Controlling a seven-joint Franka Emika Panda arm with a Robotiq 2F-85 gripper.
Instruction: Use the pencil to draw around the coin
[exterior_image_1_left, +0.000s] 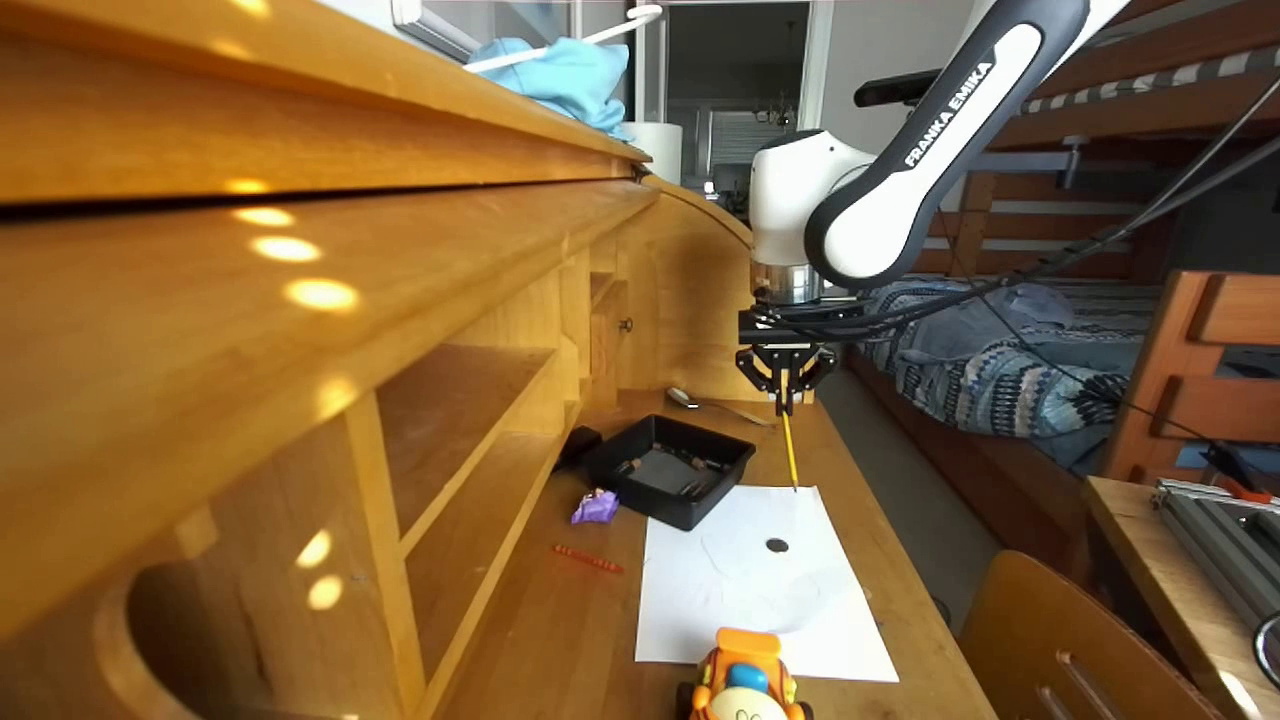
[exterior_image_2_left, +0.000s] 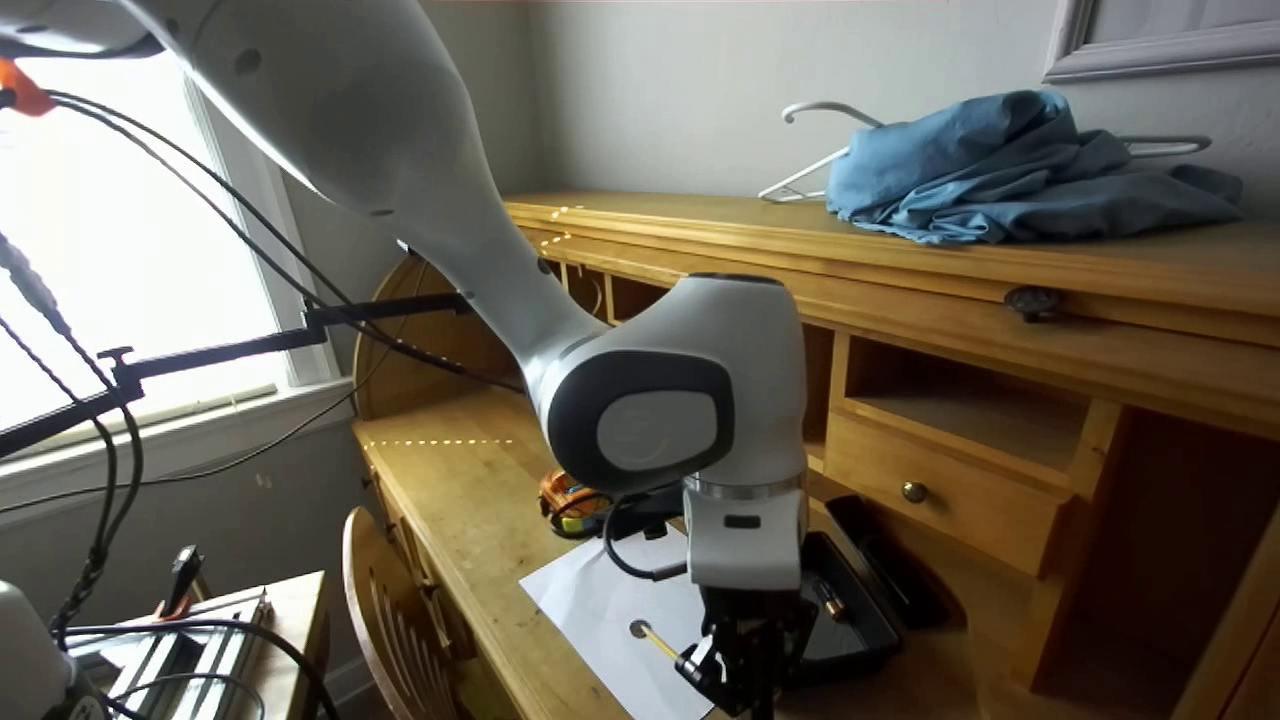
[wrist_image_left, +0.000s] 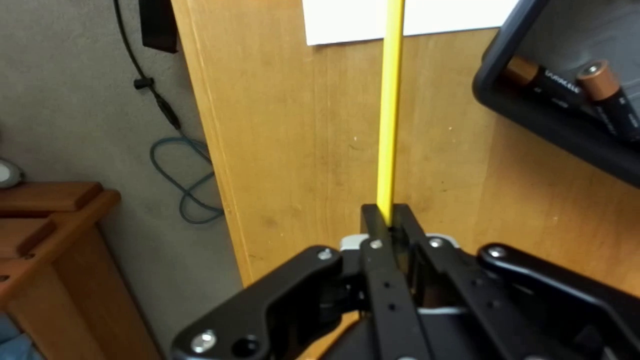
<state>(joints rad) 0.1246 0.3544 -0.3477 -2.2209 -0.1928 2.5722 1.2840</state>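
Note:
My gripper (exterior_image_1_left: 784, 408) is shut on the yellow pencil (exterior_image_1_left: 789, 450), which points downward from the fingertips with a slight tilt. In the wrist view the pencil (wrist_image_left: 390, 110) runs straight out from between the fingers (wrist_image_left: 372, 220), its tip beyond the top of the picture. A dark round coin (exterior_image_1_left: 777, 546) lies flat on the white paper sheet (exterior_image_1_left: 720, 610). The tip shows against the sheet's edge in an exterior view, and against the coin (exterior_image_2_left: 638, 630) in an exterior view from elsewhere, so it hangs above the paper.
Beside the sheet stands a black tray (exterior_image_1_left: 640, 500) holding several batteries. A purple wrapper (exterior_image_1_left: 596, 507) and a red stick (exterior_image_1_left: 587, 559) lie nearby. An orange toy car (exterior_image_1_left: 745, 665) sits at the sheet's end. Wooden shelves (exterior_image_1_left: 470, 450) rise along the desk; a chair (exterior_image_1_left: 1060, 640) stands opposite.

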